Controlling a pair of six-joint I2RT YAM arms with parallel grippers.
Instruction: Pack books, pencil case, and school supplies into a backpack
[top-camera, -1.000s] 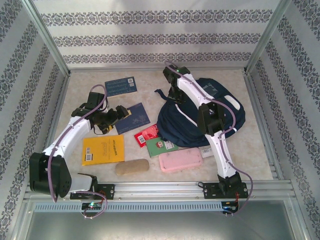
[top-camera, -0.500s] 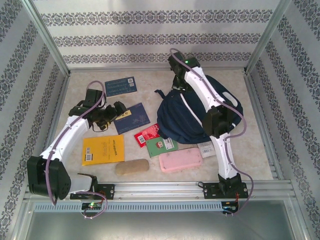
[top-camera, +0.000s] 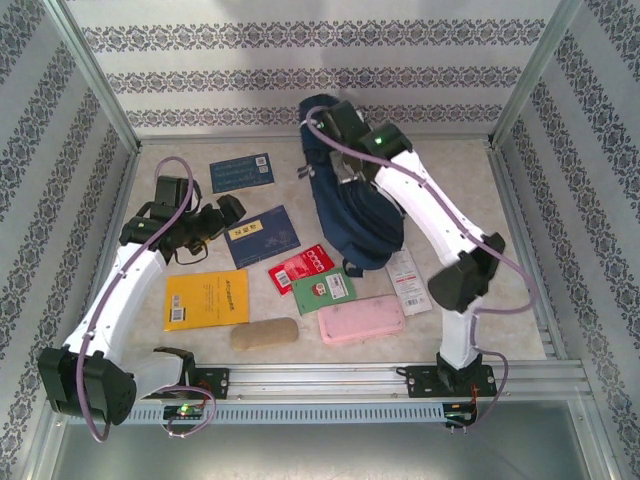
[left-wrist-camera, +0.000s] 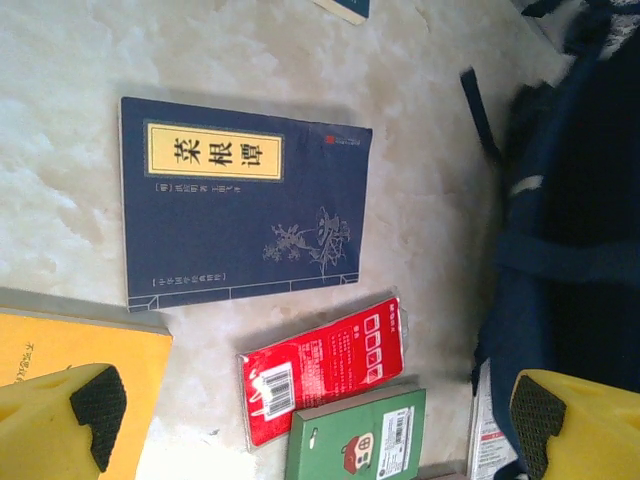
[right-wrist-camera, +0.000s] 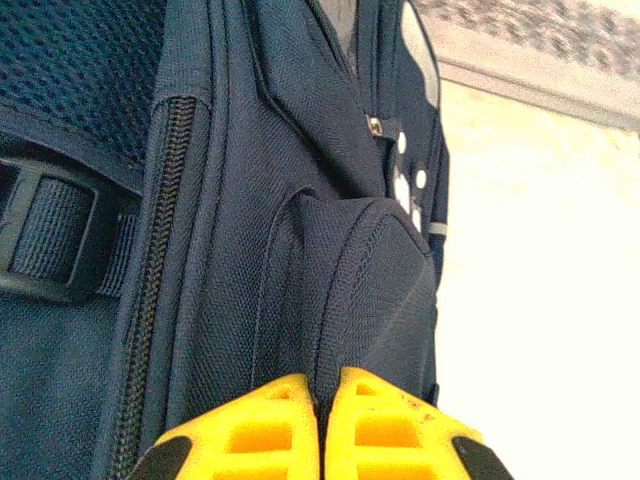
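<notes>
Marble table (top-camera: 510, 300) has every book (top-camera: 206, 298) and packet (top-camera: 302, 267) loose between 4 and 10 o'clock, nothing packed; right fingers (right-wrist-camera: 250, 430) pinch the backpack (top-camera: 340, 220) at 12, left fingers (left-wrist-camera: 70, 420) gape empty.

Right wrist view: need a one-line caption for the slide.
Right fingers pinched shut on a fold of the navy backpack, side zipper at left, pale table beyond.

Four books (top-camera: 206, 298) (top-camera: 263, 236) (top-camera: 241, 172) (top-camera: 323, 291) in play, folks. Two pouches (top-camera: 361, 319) (top-camera: 264, 333) and two small packets (top-camera: 301, 267) (top-camera: 404, 276) as well. Just one backpack (top-camera: 352, 218).
</notes>
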